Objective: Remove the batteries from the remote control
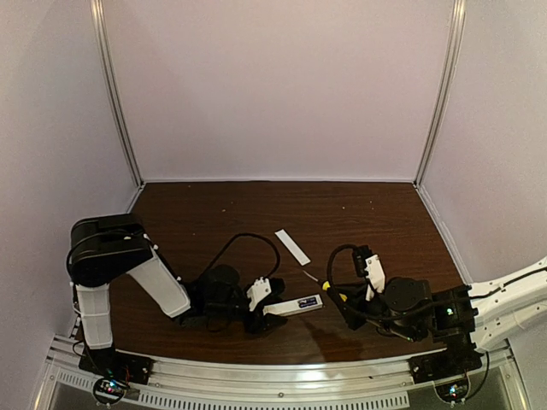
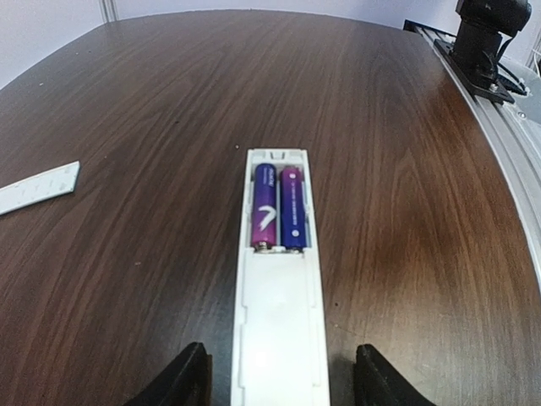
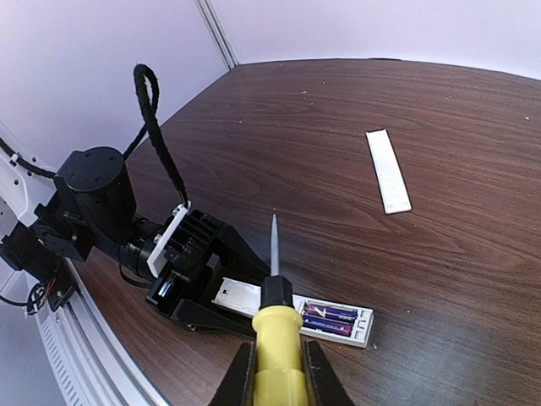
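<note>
The white remote control (image 2: 279, 330) lies on the table with its battery recess open, also seen from above (image 1: 295, 305) and in the right wrist view (image 3: 254, 298). Two purple-blue batteries (image 2: 278, 207) sit side by side in the recess (image 3: 330, 320). My left gripper (image 2: 281, 379) is open, one finger (image 2: 188, 381) on each side of the remote's near end, with gaps to it; it also shows from above (image 1: 269, 314). My right gripper (image 3: 277, 376) is shut on the yellow-handled screwdriver (image 3: 276, 334), held above the remote with its tip pointing away over the table (image 1: 329, 290).
The thin flat white cover strip (image 1: 292, 246) lies apart on the table behind the remote (image 3: 388, 171), at the left in the left wrist view (image 2: 38, 188). The metal rail (image 1: 282, 376) runs along the table's near edge. White walls enclose the table.
</note>
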You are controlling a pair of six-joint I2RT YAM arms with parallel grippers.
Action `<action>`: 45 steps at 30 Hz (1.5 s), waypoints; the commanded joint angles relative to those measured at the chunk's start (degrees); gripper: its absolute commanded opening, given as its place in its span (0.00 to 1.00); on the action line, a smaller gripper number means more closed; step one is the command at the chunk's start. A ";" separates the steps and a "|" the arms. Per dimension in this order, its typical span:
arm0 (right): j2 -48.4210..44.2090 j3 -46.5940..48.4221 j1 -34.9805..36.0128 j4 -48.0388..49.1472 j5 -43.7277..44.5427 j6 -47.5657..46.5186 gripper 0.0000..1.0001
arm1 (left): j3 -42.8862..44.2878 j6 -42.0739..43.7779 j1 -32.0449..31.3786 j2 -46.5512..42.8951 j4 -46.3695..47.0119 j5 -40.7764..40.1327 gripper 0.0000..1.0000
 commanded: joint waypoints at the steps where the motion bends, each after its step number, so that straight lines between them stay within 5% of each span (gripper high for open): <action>1: -1.00 -1.20 -0.14 0.61 0.04 0.64 0.00 | 1.35 0.50 0.14 1.29 -0.55 -0.20 0.60; 20: -0.30 -1.11 -0.22 0.69 -0.48 0.64 0.00 | 3.48 0.54 0.13 4.18 -0.58 0.49 0.53; 36: -2.48 -0.85 -0.14 -2.39 0.43 1.22 0.00 | -0.73 3.38 0.20 -0.33 1.87 0.86 0.00; 45: -6.62 0.19 -0.16 -9.01 1.81 1.08 0.00 | -3.77 5.44 0.06 -6.83 -1.23 -2.44 0.00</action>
